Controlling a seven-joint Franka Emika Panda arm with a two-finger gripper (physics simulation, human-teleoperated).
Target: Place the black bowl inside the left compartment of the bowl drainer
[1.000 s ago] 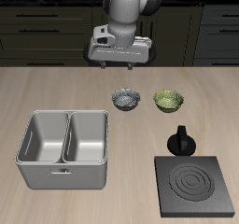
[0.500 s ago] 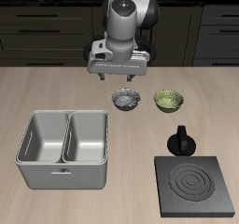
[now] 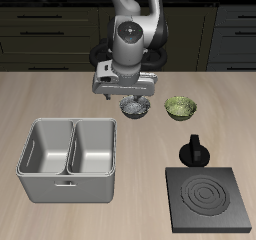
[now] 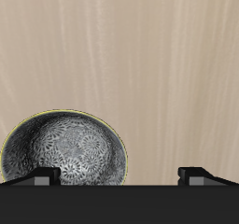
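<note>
The black bowl (image 3: 136,108) with a speckled silvery inside (image 4: 63,151) stands upright on the table, behind the bowl drainer (image 3: 62,190). My gripper (image 3: 126,95) hangs open just above the bowl, a little off its centre. In the wrist view, my gripper (image 4: 121,175) shows two dark fingertips (image 4: 42,175) set wide apart; one is over the bowl and the other over bare table. Nothing is between the fingers. The grey drainer has two deep compartments, both holding nothing.
An olive-green bowl (image 3: 180,107) sits close beside the black bowl. A small black pot with a knob (image 3: 194,150) stands nearer the front, behind a flat black stove plate (image 3: 210,200). Dark cabinets line the back.
My gripper has come down and forward from well above the table to just over the black bowl. It stays open. The bowl has not moved.
</note>
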